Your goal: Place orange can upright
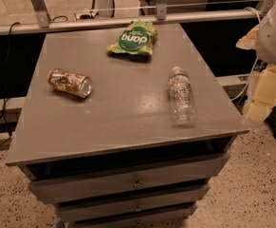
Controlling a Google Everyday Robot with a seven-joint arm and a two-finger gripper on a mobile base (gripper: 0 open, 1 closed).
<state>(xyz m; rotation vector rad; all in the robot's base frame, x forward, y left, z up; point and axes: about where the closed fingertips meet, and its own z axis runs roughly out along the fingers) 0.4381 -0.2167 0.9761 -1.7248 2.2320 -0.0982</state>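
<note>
The orange can (pixel 69 82) lies on its side on the left part of the grey cabinet top (pixel 123 122). Its silver top faces right and toward the front. Its label is orange-brown with whitish mottled print. My gripper (pixel 263 96) is at the right edge of the view, beside and beyond the cabinet's right side, below the arm's white joint (pixel 274 30). It is far from the can and touches nothing on the top.
A clear plastic bottle (pixel 181 96) lies on its side on the right part of the top. A green snack bag (pixel 133 38) lies at the back middle. A metal rail (pixel 128 20) runs behind the cabinet. Drawers (pixel 133 182) are below the front edge.
</note>
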